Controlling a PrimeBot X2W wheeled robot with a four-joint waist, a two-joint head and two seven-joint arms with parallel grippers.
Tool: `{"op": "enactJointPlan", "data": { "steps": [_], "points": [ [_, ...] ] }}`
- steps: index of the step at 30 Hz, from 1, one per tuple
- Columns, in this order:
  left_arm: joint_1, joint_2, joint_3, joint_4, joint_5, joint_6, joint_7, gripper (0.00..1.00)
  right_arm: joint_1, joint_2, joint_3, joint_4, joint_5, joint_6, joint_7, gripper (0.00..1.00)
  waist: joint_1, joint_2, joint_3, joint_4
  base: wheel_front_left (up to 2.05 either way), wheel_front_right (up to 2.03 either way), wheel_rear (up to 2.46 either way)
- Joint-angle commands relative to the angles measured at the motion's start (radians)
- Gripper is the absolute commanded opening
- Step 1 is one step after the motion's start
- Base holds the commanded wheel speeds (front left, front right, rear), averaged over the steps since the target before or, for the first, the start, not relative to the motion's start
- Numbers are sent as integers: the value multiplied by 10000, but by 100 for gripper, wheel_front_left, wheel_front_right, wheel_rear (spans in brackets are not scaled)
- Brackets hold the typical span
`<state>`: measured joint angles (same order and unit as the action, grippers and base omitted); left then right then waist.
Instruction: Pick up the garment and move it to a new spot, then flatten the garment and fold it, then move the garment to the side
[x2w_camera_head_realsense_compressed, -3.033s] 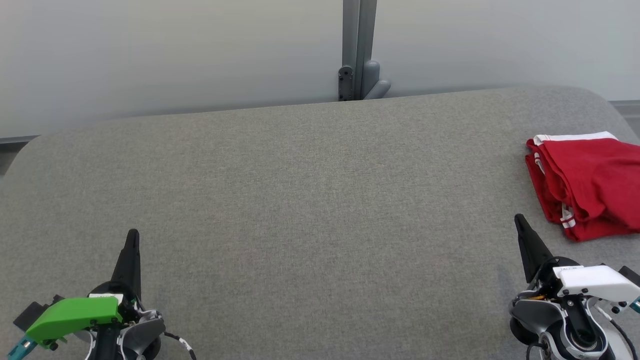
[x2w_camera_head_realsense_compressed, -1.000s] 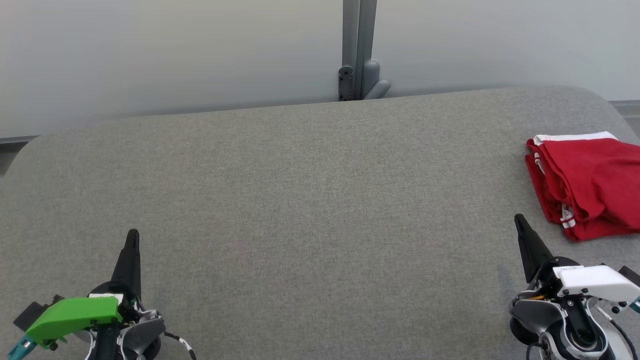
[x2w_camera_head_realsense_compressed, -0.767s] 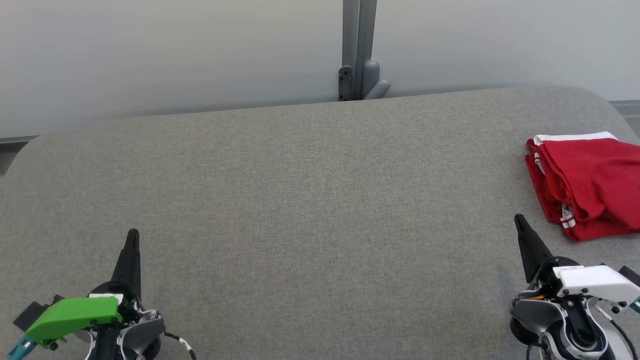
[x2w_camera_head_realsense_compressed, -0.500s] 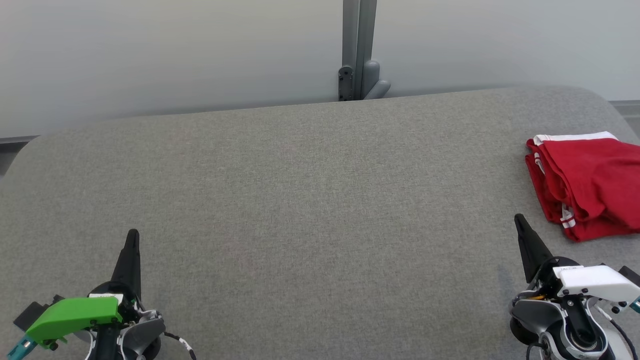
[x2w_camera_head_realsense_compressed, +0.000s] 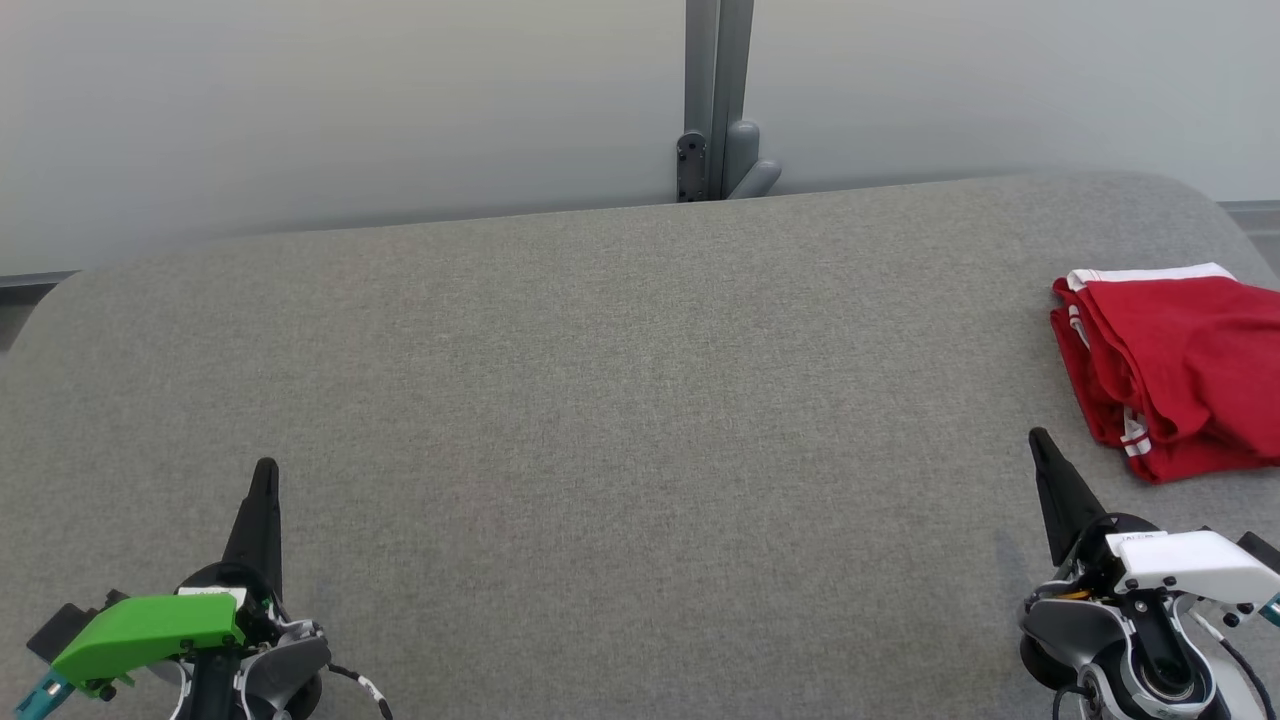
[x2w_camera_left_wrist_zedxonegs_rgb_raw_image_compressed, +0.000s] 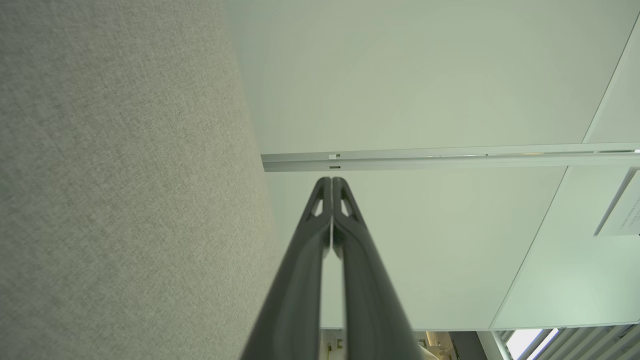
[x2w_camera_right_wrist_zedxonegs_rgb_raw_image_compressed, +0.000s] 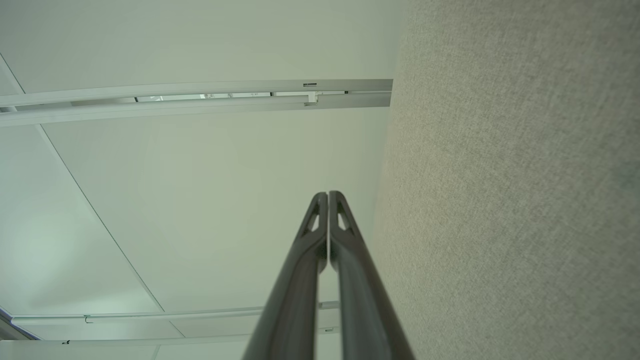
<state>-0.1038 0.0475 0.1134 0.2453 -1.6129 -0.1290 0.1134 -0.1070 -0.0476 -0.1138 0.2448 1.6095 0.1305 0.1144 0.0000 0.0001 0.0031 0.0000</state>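
Garment (x2w_camera_head_realsense_compressed: 1175, 370), red with white trim, folded, lies at right edge of table (x2w_camera_head_realsense_compressed: 600, 400). Near right gripper (x2w_camera_head_realsense_compressed: 1038, 438), beyond it and to its right, not touching. Left gripper (x2w_camera_head_realsense_compressed: 265, 468) well apart, at table's near left. Grey post (x2w_camera_head_realsense_compressed: 717, 100) behind table's far edge, against pale wall (x2w_camera_head_realsense_compressed: 300, 120). Both grippers: fingers pressed together, holding nothing.

The folded red cloth garment (x2w_camera_head_realsense_compressed: 1180, 370) lies at three o'clock on the grey fabric table (x2w_camera_head_realsense_compressed: 600, 400); grey metal post (x2w_camera_head_realsense_compressed: 718, 100) behind, twelve o'clock.
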Motion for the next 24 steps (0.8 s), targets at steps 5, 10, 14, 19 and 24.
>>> {"op": "enactJointPlan", "data": {
  "steps": [5, 10, 14, 19, 24],
  "points": [
    [-119, 51, 25, 5, -7, -44, 40, 0, -60, -50, 7, 15, 68, 4, 29, 0, 0, -1, 0, 0, 0, 0, 0],
    [-119, 51, 25, 5, -7, -45, 40, 0, -60, -50, 7, 15, 68, 4, 29, 0, 0, -1, 0, 0, 0, 0, 0],
    [-119, 51, 25, 5, -7, -44, 40, 0, -60, -50, 7, 15, 68, 5, 29, 0, 0, -1, 0, 0, 0, 0, 0],
    [-119, 52, 25, 5, -7, -44, 40, 0, -60, -50, 7, 15, 68, 5, 28, 0, 0, -1, 0, 0, 0, 0, 0],
    [-119, 52, 25, 5, -7, -44, 40, 0, -60, -50, 8, 15, 68, 5, 28, 0, 0, -1, 0, 0, 0, 0, 0]
  ]
}}
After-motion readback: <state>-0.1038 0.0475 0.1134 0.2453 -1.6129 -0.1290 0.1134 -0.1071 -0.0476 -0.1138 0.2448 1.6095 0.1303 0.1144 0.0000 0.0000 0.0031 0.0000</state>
